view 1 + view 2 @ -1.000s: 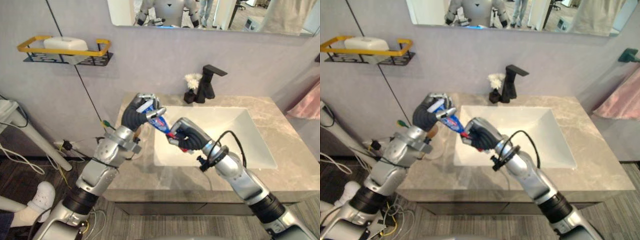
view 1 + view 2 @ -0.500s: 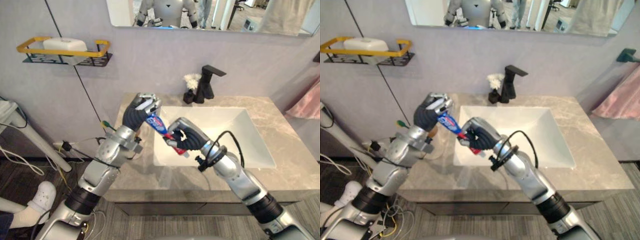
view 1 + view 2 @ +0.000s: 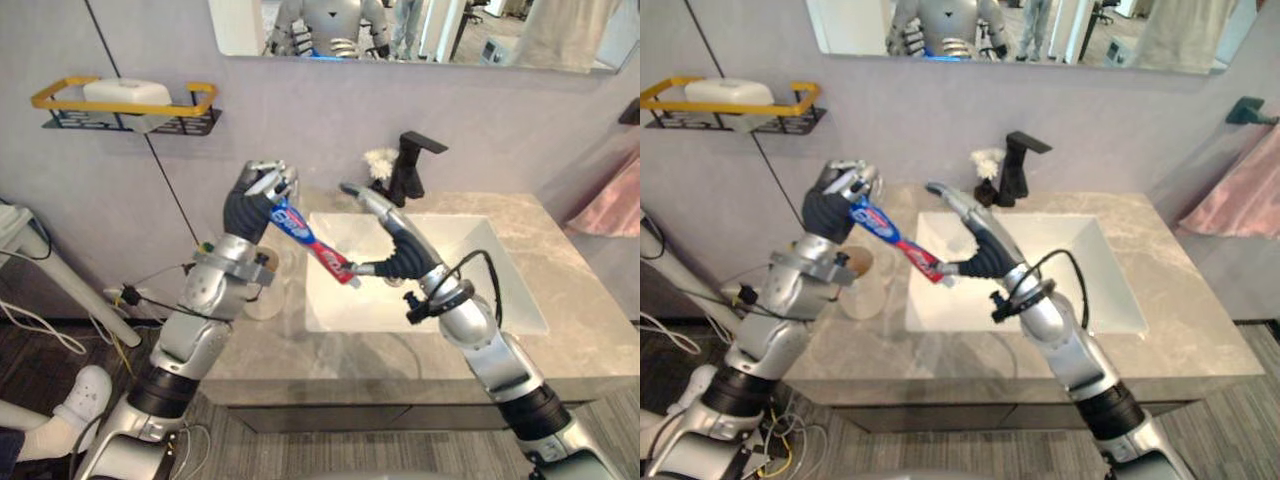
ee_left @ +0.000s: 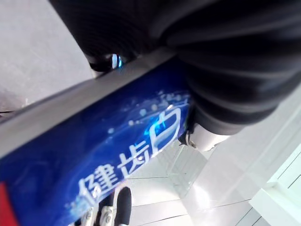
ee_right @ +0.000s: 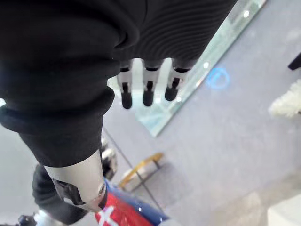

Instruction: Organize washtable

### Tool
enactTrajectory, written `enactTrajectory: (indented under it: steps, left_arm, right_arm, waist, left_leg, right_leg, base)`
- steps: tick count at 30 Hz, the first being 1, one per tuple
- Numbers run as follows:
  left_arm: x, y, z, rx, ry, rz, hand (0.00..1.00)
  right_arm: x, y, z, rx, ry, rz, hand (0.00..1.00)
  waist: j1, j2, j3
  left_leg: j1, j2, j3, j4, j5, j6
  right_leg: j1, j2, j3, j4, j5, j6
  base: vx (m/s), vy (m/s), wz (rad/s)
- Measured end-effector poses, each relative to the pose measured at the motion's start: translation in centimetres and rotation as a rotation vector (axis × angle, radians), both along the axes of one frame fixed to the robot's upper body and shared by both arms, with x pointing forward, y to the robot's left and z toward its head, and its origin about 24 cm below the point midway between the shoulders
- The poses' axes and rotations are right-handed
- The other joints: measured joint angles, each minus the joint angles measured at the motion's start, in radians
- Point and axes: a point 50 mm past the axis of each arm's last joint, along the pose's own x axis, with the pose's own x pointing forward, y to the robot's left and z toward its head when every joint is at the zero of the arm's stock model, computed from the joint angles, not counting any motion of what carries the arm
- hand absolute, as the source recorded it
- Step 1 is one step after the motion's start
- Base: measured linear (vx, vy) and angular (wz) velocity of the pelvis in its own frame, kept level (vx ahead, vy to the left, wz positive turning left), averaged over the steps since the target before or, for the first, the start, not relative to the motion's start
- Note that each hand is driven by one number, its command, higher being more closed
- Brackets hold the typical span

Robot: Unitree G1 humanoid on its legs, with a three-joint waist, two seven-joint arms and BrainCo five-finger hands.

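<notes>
Left hand [image 3: 258,195]: raised above the left end of the counter [image 3: 560,350], fingers curled tight round the upper, crimped end of the toothpaste tube [image 3: 305,238]. The left wrist view has the blue tube body pressed right against the dark cover.

Toothpaste tube: blue with a red lower end, off the counter, tilted. It slants down from the left hand toward the left rim of the sink [image 3: 500,290].

Right hand [image 3: 395,240]: over the sink's near-left part, palm toward the tube, spread wide. Its fingers [image 5: 148,89] are straight and point up and away. The thumb lies at the tube's red end; touching or just beside, I cannot tell from these angles.

Surroundings:
- What looks like a clear cup [image 3: 865,290] stands on the counter under the left wrist.
- Black faucet [image 3: 410,170] stands behind the sink, with a small white tuft [image 3: 380,158] just beside it.
- Yellow-rimmed wall shelf [image 3: 60,95] carries a white soap bar [image 3: 125,92], well left of the counter.
- Pink towel [image 3: 612,200] hangs at the far right.
- Mirror [image 3: 560,30] is on the wall above.
</notes>
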Motion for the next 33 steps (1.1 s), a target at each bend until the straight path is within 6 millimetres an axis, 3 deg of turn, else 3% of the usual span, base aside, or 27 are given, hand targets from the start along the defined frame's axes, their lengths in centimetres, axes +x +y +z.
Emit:
enactTrajectory:
  steps: [7, 10, 12, 15, 19, 22, 24, 28, 33]
  left_arm:
    - [-0.6, -0.1, 1.0, -0.025, -0.046, -0.002, 1.00]
    - [-0.9, 0.6, 2.1, -0.069, -0.099, 0.026, 1.00]
    - [-1.3, 1.4, 2.5, -0.096, -0.127, 0.057, 1.00]
    - [-2.3, 2.9, 1.9, -0.144, -0.134, 0.122, 1.00]
    - [-2.9, 3.6, 0.8, -0.163, -0.099, 0.160, 1.00]
    - [-3.0, 3.6, 0.4, -0.189, -0.086, 0.171, 1.00]
    - [-3.1, 4.1, 0.2, -0.198, -0.085, 0.195, 1.00]
    - [-3.2, 3.8, -0.2, -0.224, -0.071, 0.199, 1.00]
    - [-3.1, 3.7, -0.2, -0.231, -0.071, 0.199, 1.00]
  right_arm:
    - [-0.9, -3.2, 4.0, 0.138, -0.198, -0.140, 0.00]
    - [-1.4, -6.8, 5.4, 0.233, -0.280, -0.297, 0.00]
    - [-2.1, -9.3, 5.2, 0.270, -0.296, -0.415, 0.00]
    - [-4.0, -13.8, 3.2, 0.339, -0.249, -0.649, 0.00]
    - [-5.5, -16.3, 1.0, 0.366, -0.170, -0.803, 0.00]
    - [-6.2, -18.1, -1.7, 0.397, -0.061, -0.932, 0.00]
    - [-6.9, -19.4, -5.4, 0.432, 0.104, -1.049, 0.00]
    - [-8.8, -20.7, -11.1, 0.514, 0.356, -1.213, 0.00]
    - [-10.3, -20.1, -15.5, 0.642, 0.545, -1.288, 0.00]
  waist:
    - [-0.005, 0.001, 0.000]
    - [-0.012, 0.003, 0.002]
    - [-0.021, 0.005, 0.003]
    - [-0.043, 0.008, 0.005]
    - [-0.060, 0.012, 0.007]
    - [-0.064, 0.013, 0.008]
    - [-0.077, 0.014, 0.009]
    - [-0.080, 0.023, 0.014]
    - [-0.084, 0.032, 0.017]
  left_leg:
    - [0.005, 0.004, 0.013, -0.001, 0.000, 0.000]
    - [0.012, 0.005, 0.026, -0.004, -0.001, 0.000]
    - [0.021, 0.006, 0.038, -0.013, -0.001, 0.000]
    - [0.022, 0.010, 0.058, -0.021, -0.002, -0.001]
    - [0.019, 0.012, 0.078, -0.026, -0.002, -0.001]
    - [0.015, 0.017, 0.093, -0.026, -0.003, -0.002]
    - [0.013, 0.020, 0.095, -0.026, -0.005, -0.005]
    - [0.005, 0.021, 0.096, -0.026, -0.006, -0.005]
    - [-0.003, 0.024, 0.100, -0.026, -0.006, -0.005]
  right_leg:
    - [-0.003, 0.003, 0.009, 0.000, 0.001, -0.001]
    - [-0.005, 0.005, 0.028, 0.000, 0.004, -0.003]
    - [-0.005, 0.007, 0.034, -0.001, 0.004, -0.002]
    - [-0.019, 0.012, 0.056, -0.005, 0.007, -0.002]
    - [-0.024, 0.018, 0.071, -0.026, 0.022, -0.004]
    - [-0.036, 0.021, 0.086, -0.026, 0.024, -0.007]
    - [-0.040, 0.025, 0.088, -0.026, 0.025, -0.008]
    - [-0.050, 0.027, 0.090, -0.026, 0.025, -0.008]
    - [-0.060, 0.031, 0.095, -0.026, 0.027, -0.011]
  base:
    - [-0.02, -0.007, -0.06]
    - [-0.03, 0.005, -0.12]
    - [-0.04, 0.004, -0.18]
    - [-0.02, 0.000, -0.19]
    - [-0.01, -0.009, -0.17]
    - [-0.03, -0.019, -0.15]
    - [-0.04, -0.029, -0.05]
    - [-0.04, -0.017, -0.01]
    - [-0.01, -0.013, -0.02]
